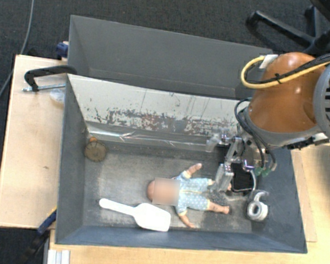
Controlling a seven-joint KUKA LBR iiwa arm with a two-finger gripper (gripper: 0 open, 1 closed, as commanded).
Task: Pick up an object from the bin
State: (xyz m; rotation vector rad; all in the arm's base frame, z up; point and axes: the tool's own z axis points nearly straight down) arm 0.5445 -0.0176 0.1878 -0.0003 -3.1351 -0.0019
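A grey metal bin (69, 165) stands above dark carpet (19, 11), and its back wall is scuffed and streaked. The robot's orange cover (282, 94) hides the bin's right rear corner. The gripper (223, 185) hangs at the edge of a baby doll (192, 198) in a pale blue dress, lying front centre. Whether the gripper is clenched or released, or touches the doll, cannot be told. A white scoop (139, 214) lies just in front of the doll. A metal ring (256, 211) lies to its right and a brown lump (96, 150) far left.

The grey bin (131, 172) holds a doll (191, 196) at centre, a white scoop (139, 214) lower left, a brown disc (96, 150) at left and a metal ring (256, 210) lower right.
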